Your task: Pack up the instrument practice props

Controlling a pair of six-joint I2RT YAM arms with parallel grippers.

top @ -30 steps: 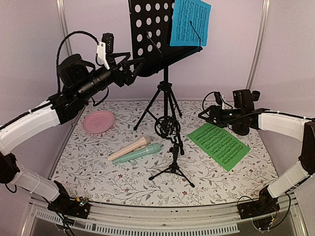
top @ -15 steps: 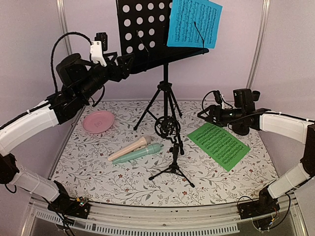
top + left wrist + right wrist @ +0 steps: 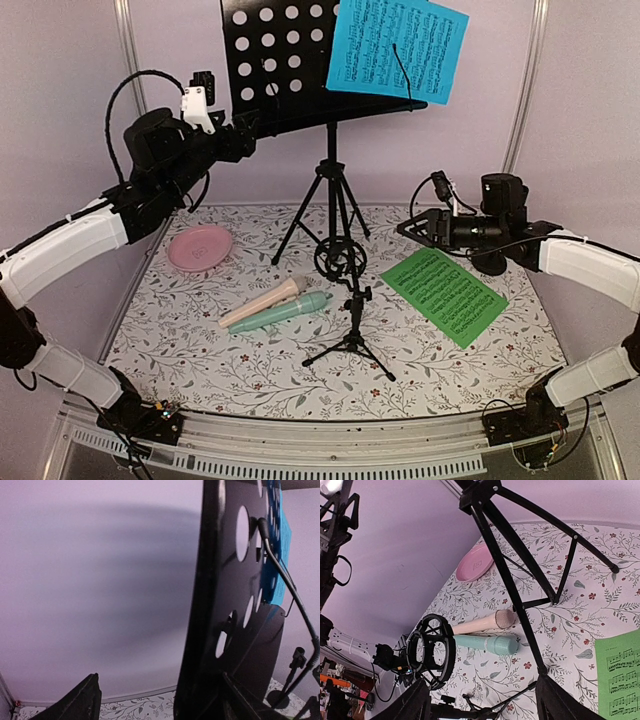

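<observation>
near: small mic tripod (image 3: 350, 340) light n tippy, take by stem; beige mic (image 3: 262, 302) + mint mic (image 3: 292, 312) side by side, round, prob roll, pinch mid-body; green sheet (image 3: 443, 295) flat on table (image 3: 200, 370), flimsy, needs edge lift. right gripper (image 3: 485, 700) jaws spread, empty, over open table by the tripod legs (image 3: 325, 195). far: left gripper (image 3: 248, 135) jaws spread astride left edge of black music rack (image 3: 290, 60), stiff but top-heavy, blue sheet (image 3: 398, 50) loose on it, wall (image 3: 470, 130) close behind.

You find no legible words, brands or numbers; the blue paper music sheet (image 3: 398, 50) and the green paper music sheet (image 3: 443, 295) carry only printed staves of notes.
</observation>
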